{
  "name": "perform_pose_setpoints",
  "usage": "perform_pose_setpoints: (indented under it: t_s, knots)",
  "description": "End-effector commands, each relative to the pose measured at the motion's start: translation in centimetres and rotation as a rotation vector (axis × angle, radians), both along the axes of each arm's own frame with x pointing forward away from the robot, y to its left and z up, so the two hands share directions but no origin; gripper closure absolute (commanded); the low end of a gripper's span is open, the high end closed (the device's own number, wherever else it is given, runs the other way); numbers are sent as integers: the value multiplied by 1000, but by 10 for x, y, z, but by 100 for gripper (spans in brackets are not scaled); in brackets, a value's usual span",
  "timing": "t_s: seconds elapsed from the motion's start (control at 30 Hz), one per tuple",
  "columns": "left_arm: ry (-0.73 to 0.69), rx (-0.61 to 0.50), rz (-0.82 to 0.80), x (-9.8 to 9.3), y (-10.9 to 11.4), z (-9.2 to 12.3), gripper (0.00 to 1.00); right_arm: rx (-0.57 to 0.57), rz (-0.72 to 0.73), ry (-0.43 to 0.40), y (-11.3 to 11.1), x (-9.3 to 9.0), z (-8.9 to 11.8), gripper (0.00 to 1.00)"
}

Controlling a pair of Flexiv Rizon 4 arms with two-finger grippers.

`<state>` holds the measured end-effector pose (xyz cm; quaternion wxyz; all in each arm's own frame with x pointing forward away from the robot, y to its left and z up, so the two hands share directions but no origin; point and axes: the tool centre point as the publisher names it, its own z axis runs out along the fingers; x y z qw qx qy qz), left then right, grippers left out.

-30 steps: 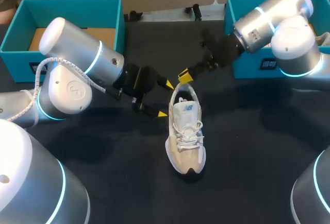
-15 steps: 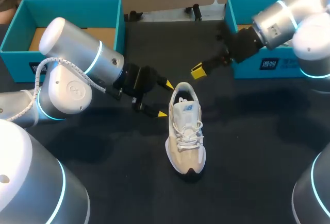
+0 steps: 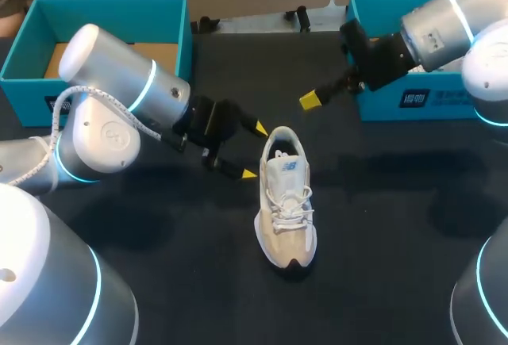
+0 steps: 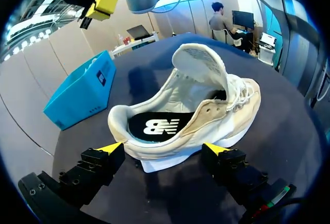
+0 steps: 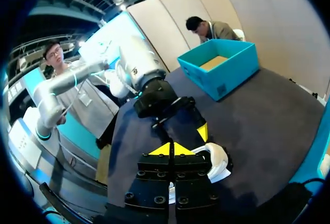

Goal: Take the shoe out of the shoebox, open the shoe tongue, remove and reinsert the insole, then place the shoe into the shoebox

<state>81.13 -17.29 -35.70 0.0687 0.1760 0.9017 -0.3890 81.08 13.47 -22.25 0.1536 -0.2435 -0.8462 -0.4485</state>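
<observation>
Shoe (image 3: 287, 202) sits upright on the table (image 3: 397, 226), its heel just ahead of my left gripper (image 3: 254, 151) at its 9 o'clock, fingers spread wide, touching nothing. My right gripper (image 3: 309, 100), pinched shut and empty, hangs at 1 o'clock, near the shoebox (image 3: 381, 105). Light, soft upper; the stiffer heel collar looks the surest hold.

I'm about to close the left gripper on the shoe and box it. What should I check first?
1. Left gripper open, beside the heel of the shoe: ok.
2. Shoe upright on its sole: ok.
3. Insole inside the shoe at the heel: ok.
4. Tongue down for boxing: not ok, it stands raised.
5. Right gripper shut, holding nothing, away from the shoe: ok.
6. Room in the right-hand shoebox: cannot tell, its inside is mostly hidden.
</observation>
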Motion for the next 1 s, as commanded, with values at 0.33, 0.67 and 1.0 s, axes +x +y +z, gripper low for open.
perform_pose_setpoints:
  t_s: [0.33,0.67,1.0]
  knots:
    - [0,20,-86,5,47,70,0,-34,-87,3,-4,-2,-5,100]
    - [1,73,-183,13,73,93,0,-34,-87,3,-4,-2,-5,100]
    - [-12,103,-194,25,107,107,0,-214,-300,-3,16,-1,-17,100]
